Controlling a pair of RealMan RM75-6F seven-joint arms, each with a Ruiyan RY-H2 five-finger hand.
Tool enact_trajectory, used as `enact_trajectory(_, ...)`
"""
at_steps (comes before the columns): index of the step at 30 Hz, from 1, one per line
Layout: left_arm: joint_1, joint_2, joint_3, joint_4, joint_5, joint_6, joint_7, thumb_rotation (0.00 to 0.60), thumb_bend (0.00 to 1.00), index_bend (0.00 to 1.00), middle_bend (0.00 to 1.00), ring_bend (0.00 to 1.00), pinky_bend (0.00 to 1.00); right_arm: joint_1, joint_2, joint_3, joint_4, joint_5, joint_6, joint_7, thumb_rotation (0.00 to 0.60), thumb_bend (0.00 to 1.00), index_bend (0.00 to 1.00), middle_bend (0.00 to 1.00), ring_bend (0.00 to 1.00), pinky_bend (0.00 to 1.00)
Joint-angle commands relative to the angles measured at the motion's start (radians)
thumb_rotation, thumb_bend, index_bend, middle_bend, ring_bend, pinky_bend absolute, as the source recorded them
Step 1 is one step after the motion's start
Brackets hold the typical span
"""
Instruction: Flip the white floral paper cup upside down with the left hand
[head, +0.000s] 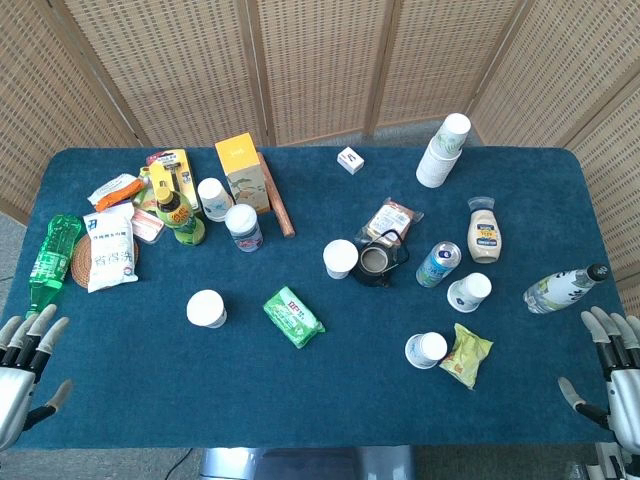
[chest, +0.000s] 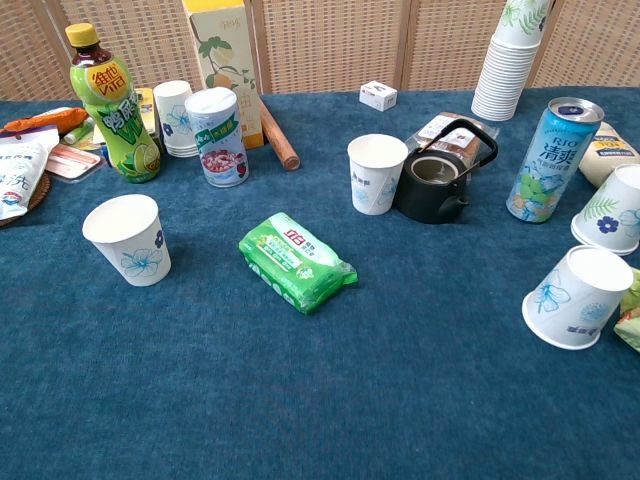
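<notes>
Five loose white floral paper cups show on the blue surface (head: 330, 410), plus a nested stack of cups (head: 441, 150) at the far right. The task's white floral paper cup (head: 206, 308) (chest: 128, 239) stands alone toward the near left, upright with its mouth open to the ceiling, so its long axis runs vertical; it sits left of the single green wipes pack (head: 293, 316) (chest: 296, 261). A second upright cup (head: 340, 258) (chest: 377, 173) stands mid-surface just beside the one black teapot (head: 377, 264) (chest: 438, 183). A third cup (head: 214, 198) (chest: 177, 118) stands among the clutter toward the far left. Two more cups (head: 468, 292) (head: 427, 350) stand upside down toward the near right. There is one blue drink can (head: 438, 264) (chest: 553, 160), and four bottles: a green tea bottle (head: 179, 215) (chest: 115, 103), a crushed green one (head: 52, 260) at the left edge, a white squeeze bottle on the right, and a clear one (head: 563, 288) at the right edge. The chest view cuts off the stack's top and the rightmost items, and shows neither arm. The left robot hand (head: 22, 372) is partly cut off at the near left corner, fingers spread and holding nothing; the right robot hand (head: 612, 370) at the near right corner is likewise released, fingers apart.
</notes>
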Motion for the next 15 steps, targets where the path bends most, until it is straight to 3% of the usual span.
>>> enact_trajectory(1,0.002,0.001,0.000,-0.001,0.001,0.002,0.001,0.600,0.35,0.00,0.00,0.00,0.00,0.002,-0.002,-0.001,0.003,-0.002,-0.003,0.004,0.600,0.28,0.00,0.00,0.00,0.00)
enact_trajectory(9,-0.013,0.006,0.000,-0.002,-0.020,-0.037,-0.031,0.600,0.35,0.00,0.00,0.00,0.00,0.004,0.001,0.001,-0.005,-0.007,-0.001,0.003,0.600,0.28,0.00,0.00,0.00,0.00)
enact_trajectory(15,-0.084,0.004,-0.031,-0.040,-0.078,-0.154,-0.057,0.600,0.35,0.00,0.00,0.00,0.00,0.004,0.004,0.001,-0.005,-0.003,-0.002,0.012,0.600,0.28,0.00,0.00,0.00,0.00)
